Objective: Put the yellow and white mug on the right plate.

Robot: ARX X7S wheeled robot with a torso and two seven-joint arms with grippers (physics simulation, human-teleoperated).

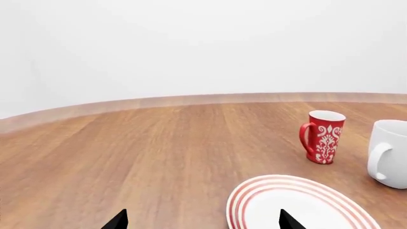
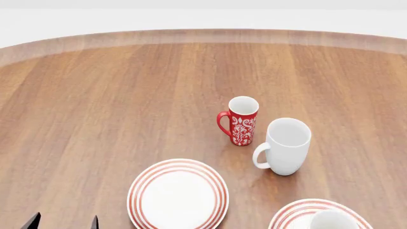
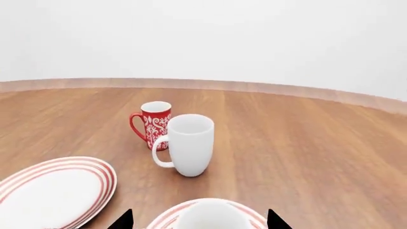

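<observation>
Mug, white inside, on right plate; white mug and red mug on surface. Left fingers wide, right fingers wide, both empty.

A table of warm brown wood is shown, its grain fine and its finish smooth and satin. Beyond the left hand, a glazed ceramic plate with red rings is seen. A patterned red mug and a white mug look glossy ceramic.
</observation>
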